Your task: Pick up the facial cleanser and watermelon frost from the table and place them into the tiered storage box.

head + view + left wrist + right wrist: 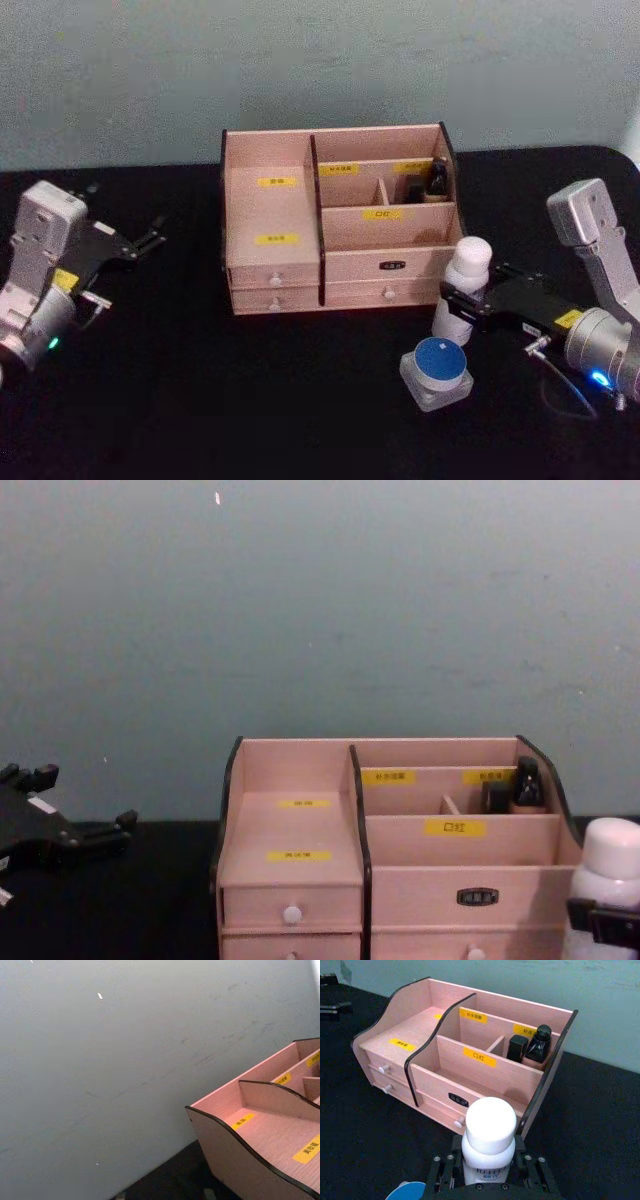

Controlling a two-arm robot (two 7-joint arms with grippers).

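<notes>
Right end effector (pixel 463 303) grips upright white round-capped facial cleanser (pixel 466 268).

The box (pixel 520 1010) carries yellow labels in Chinese print. The label (pixel 479 1056) on its low front divider reads 口红, clear in the right wrist and chest views. The other yellow labels cannot be read with certainty. The white bottle (pixel 489 1132) bears capitals beginning "REL", remainder unclear. The dark plate (pixel 458 1099) on the box front is illegible.

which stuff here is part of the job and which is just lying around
Job: white bottle, gripped by right end effector; blue-lidded jar on the table; storage box.
Lying about: dark bottles in the box's back right compartment; left end effector, idle at left.
</notes>
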